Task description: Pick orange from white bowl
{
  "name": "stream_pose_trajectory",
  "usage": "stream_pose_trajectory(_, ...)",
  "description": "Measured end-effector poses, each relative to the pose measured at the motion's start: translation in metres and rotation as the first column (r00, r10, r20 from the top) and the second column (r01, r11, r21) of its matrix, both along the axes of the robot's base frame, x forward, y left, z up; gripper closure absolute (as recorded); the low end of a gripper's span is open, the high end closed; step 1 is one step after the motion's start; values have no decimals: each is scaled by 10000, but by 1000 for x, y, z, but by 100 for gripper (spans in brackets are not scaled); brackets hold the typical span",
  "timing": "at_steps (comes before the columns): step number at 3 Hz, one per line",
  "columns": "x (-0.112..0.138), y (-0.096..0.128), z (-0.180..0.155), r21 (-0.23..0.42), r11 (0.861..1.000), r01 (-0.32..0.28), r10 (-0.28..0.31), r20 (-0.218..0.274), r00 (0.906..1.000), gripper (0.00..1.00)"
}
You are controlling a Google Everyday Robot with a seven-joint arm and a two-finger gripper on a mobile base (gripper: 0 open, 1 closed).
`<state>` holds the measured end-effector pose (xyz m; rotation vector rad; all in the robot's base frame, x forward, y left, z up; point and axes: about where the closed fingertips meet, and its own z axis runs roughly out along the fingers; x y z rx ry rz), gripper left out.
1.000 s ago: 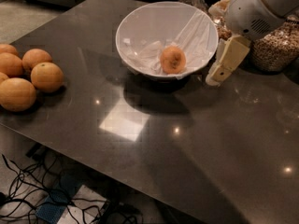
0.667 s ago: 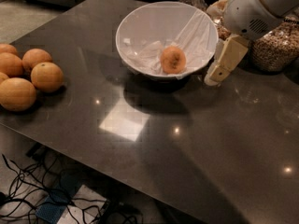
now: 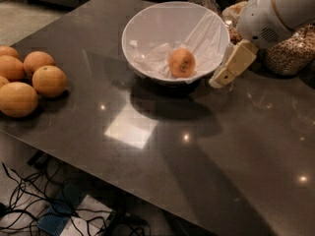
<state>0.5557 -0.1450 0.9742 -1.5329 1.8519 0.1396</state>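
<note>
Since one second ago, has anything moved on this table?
Almost nothing. The tool hangs just outside the right rim of the white bowl, perhaps slightly closer to it than before, and it has taken nothing. The orange lies inside the bowl as before; the loose oranges at the left have not moved.
</note>
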Motion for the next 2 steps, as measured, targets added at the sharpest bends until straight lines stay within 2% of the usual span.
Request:
stream_pose_trajectory(1,17,7,-7,785,9967,217,-224,83,9997,0)
stream_pose_trajectory(2,42,27,-6,1515,9884,-67,30,242,9997,0)
